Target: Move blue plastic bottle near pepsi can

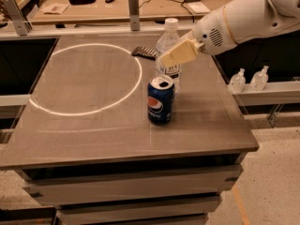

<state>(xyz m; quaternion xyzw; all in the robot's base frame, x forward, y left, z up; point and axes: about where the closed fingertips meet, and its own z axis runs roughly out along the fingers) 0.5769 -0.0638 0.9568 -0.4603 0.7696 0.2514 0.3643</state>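
Blue plastic bottle (168,37) — clear, white-capped — gripper (169,57) at its middle

Claw (169,57) at blue plastic bottle (167,40) standing just behind pepsi can (161,100)

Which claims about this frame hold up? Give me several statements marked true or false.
1. The pepsi can stands upright close in front of the blue plastic bottle. True.
2. The gripper is at the can's top. False: it is at the bottle's middle, above the can.
3. The bottle lies on its side. False: it stands upright, white cap on top.
4. Two small pump bottles stand on a ledge beside the table. True.
5. The can stands inside the white circle. False: it stands outside the ring, on the arm's side.
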